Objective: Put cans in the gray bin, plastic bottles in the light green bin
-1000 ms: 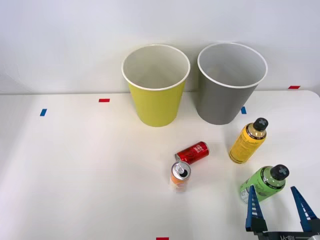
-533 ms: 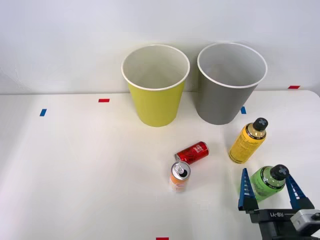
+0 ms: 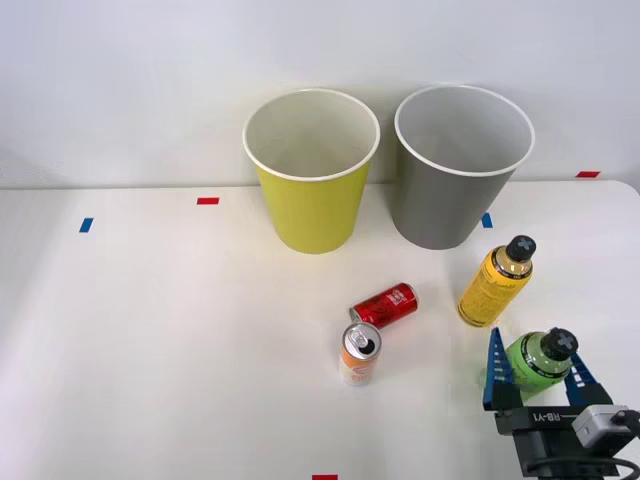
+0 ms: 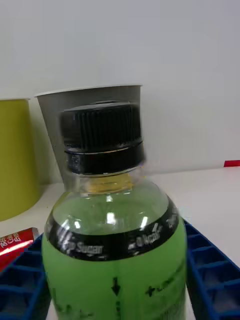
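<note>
The bright green plastic bottle [image 3: 530,368] [image 4: 115,250] stands upright at the table's front right, black cap on. My right gripper [image 3: 538,362] [image 4: 112,235] has a blue finger on each side of it, closing on it. The yellow-orange bottle [image 3: 492,285] stands just behind, apart from the gripper. A red can [image 3: 385,305] [image 4: 15,240] lies on its side at mid-table, and the orange-and-white can [image 3: 359,352] stands upright just in front of it. At the back stand the light green bin [image 3: 310,215] [image 4: 15,150] and, to its right, the gray bin [image 3: 440,215] [image 4: 50,115].
Small red [image 3: 208,201] and blue [image 3: 86,225] tape marks dot the white table. A white wall rises right behind the bins. The table's right edge runs close to the gripper.
My gripper has moved forward until its fingers flank the green bottle, and the gap between the fingers has narrowed around it. The bottle, cans and bins stand where they were.
</note>
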Robot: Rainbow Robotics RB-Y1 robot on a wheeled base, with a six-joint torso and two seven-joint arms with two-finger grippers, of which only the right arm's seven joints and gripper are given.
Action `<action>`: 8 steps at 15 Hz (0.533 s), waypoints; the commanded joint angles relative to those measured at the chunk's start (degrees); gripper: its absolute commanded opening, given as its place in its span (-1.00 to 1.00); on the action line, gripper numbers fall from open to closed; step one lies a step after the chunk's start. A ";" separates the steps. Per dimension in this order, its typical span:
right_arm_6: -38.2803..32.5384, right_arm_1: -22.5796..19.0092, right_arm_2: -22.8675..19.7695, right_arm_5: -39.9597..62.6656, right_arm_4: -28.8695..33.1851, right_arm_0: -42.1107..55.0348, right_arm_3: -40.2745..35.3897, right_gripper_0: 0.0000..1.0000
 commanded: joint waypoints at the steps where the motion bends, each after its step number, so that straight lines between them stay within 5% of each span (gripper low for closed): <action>1: 0.83 0.00 0.29 0.09 -0.46 0.34 0.00 -1.00; 8: 1.71 0.71 0.55 0.00 -0.90 1.48 -1.32 -1.00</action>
